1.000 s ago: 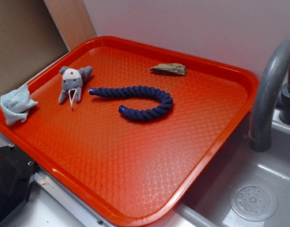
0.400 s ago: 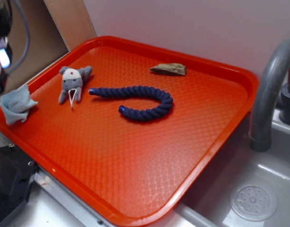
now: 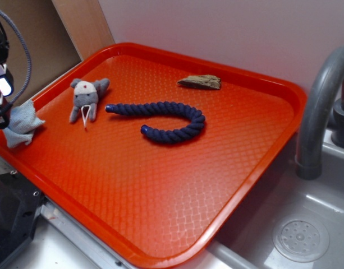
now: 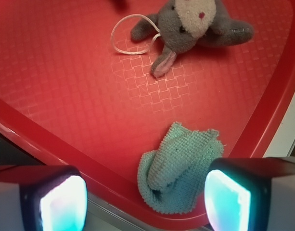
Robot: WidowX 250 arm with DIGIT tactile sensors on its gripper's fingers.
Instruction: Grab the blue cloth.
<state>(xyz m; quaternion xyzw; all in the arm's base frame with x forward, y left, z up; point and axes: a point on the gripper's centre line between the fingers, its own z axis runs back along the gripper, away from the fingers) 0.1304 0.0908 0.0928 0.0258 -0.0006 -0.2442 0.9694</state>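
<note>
blue cloth (image 4: 178, 166) on tray (image 4: 65, 144) rim | plush toy (image 4: 195, 24) near | gripper (image 4: 145, 195) seemingly open

One blue cloth (image 4: 178, 168), one plush toy (image 3: 88, 97), one rope (image 3: 160, 119), one tray (image 3: 256, 162).

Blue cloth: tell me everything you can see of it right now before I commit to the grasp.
The blue cloth is a small pale blue-green rag of knitted-looking fabric, crumpled into a folded lump with pointed corners. It lies at the corner of the red tray, draped on the raised rim, apart from the grey plush toy. In the wrist view it sits between the open fingers of the gripper, nearer the right-hand finger; nothing visibly clamps it yet.
</note>
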